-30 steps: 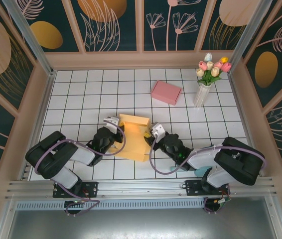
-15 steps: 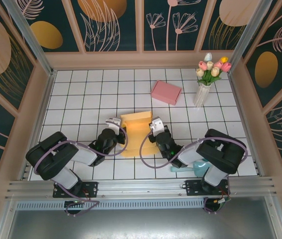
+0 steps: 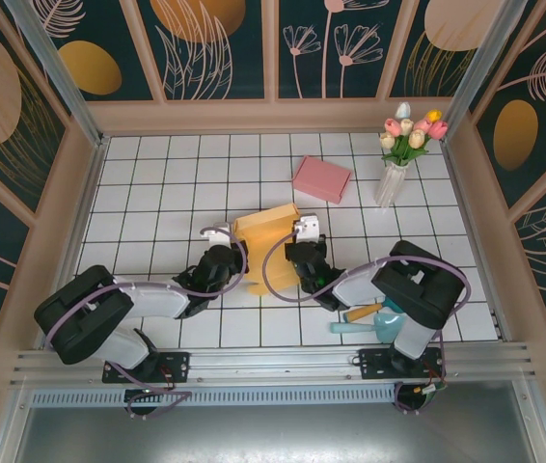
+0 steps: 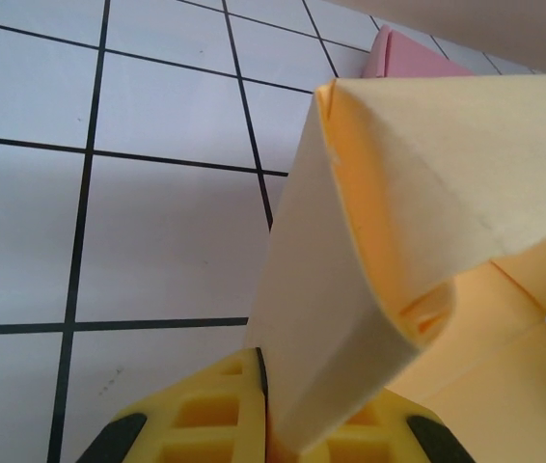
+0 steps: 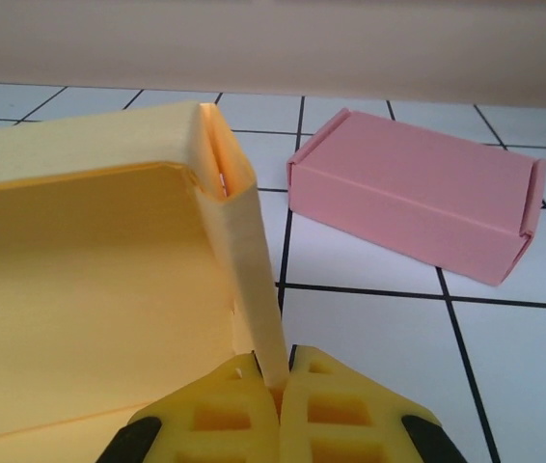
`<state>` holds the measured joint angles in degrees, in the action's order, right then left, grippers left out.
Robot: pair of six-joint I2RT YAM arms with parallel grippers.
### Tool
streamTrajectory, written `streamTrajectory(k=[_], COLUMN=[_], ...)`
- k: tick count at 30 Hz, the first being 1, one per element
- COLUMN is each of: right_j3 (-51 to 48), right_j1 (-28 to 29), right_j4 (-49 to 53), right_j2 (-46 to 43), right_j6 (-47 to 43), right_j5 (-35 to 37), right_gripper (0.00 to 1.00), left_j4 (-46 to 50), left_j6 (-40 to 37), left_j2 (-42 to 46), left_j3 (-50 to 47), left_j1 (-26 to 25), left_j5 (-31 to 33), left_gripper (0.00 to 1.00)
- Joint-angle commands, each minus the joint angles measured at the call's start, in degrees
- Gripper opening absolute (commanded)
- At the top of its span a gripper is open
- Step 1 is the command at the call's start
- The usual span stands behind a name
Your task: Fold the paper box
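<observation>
At the middle of the tiled table, the yellow paper box point(image 3: 271, 236) is caught from both sides. It is half formed, with its walls partly raised and the fold not yet finished. The left gripper point(image 4: 265, 424) is clamped shut on the left flap, and the card can be seen curling over above the yellow pads. The right gripper point(image 5: 281, 397) is pinched just as tightly on the thin right flap, low down near its bottom edge.

The step in hand looks to be the standing-up and tucking of these side walls. For that to go well, the two flaps should be turned inward together, so the base is not dragged sideways across the tiles. The bend should be made along the printed creases, and the curl on the left should be flattened rather than crushed. No outward pull should be allowed, or the thin card may be torn at the corners.

A finished pink box point(image 3: 321, 178) is seen well behind, clear of the work.
</observation>
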<state>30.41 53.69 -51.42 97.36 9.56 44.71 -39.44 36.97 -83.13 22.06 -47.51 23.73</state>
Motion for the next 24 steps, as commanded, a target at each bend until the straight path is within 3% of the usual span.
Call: streamTrajectory(k=[1,4,8,11,19,24], right_j3=[0.2,0.3,-1.7,-1.5,-3.6,-5.7], right_j1=[-5.7,-5.0,-5.7,-5.8,-6.4,-8.5], right_j4=[8.8,7.5,-0.4,-1.3,-2.1,-2.5], right_j2=[-2.1,-2.8,-3.9,-3.5,-4.9,-6.7], right_j6=[6.4,5.7,3.6,3.6,0.2,-0.8], right_j5=[14.0,10.5,-11.2,-20.8,-29.6,-31.9], right_gripper=[0.00,0.00,0.02,0.08,0.27,0.29], left_j4=[3.4,2.8,2.4,2.0,2.1,0.7], left_j6=[6.5,6.4,5.7,5.5,4.7,4.2], left_j2=[3.0,3.5,2.7,1.7,-0.8,-2.7], left_j3=[-1.3,-1.1,-0.2,0.2,1.3,1.7], left_j1=[0.4,-0.1,-0.5,-0.6,-1.0,-1.0], left_j5=[8.3,7.9,6.4,5.8,6.1,4.4], left_gripper=[0.00,0.00,0.00,0.00,0.00,0.00])
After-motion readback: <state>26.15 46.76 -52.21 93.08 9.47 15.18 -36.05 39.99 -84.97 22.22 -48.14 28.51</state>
